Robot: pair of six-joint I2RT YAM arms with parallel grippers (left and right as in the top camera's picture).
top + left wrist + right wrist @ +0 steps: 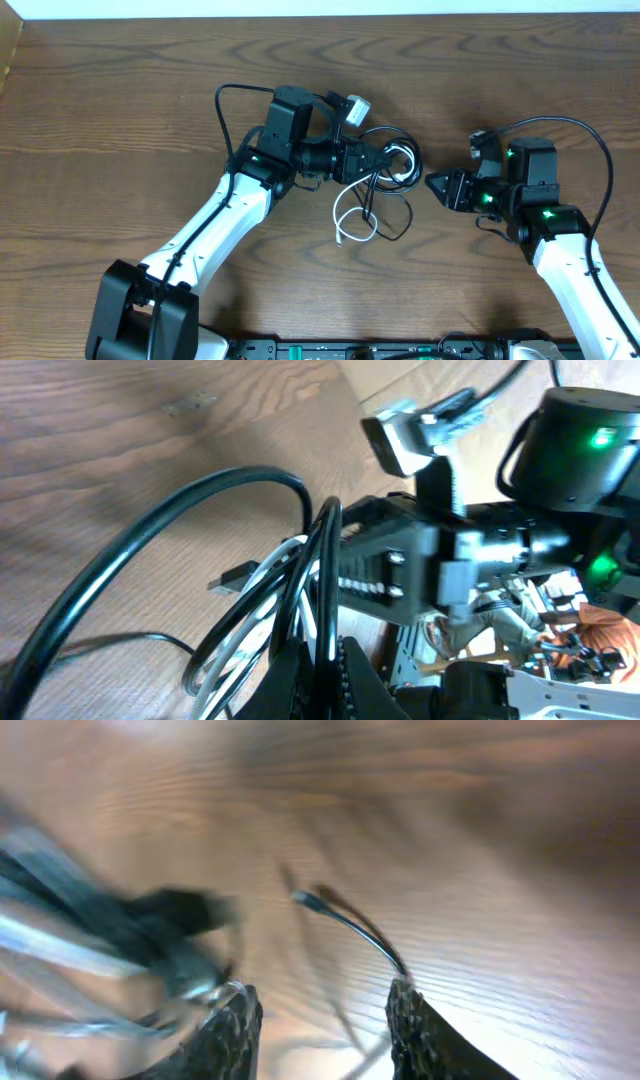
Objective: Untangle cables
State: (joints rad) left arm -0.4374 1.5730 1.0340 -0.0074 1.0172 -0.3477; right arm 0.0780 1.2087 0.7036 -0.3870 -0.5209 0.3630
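A black cable (pixel 392 222) and a white cable (pixel 347 215) hang looped together from my left gripper, above the table. My left gripper (pixel 378 160) is shut on the black cable among the loops; in the left wrist view its jaws (pixel 322 678) pinch a black strand (pixel 318 575), with the white cable (pixel 250 622) beside it. My right gripper (pixel 436 184) is open and empty, just right of the bundle, pointing at it. The right wrist view is blurred; its fingers (pixel 320 1025) are spread, with a black cable end (pixel 345 925) between them farther off.
The wooden table (pixel 120 120) runs all round the bundle. Thicker black arm wires arc over each arm (pixel 225 100) (pixel 590 135). A silver-white camera sits on the left arm's wrist. A black base rail (pixel 350 350) lines the front edge.
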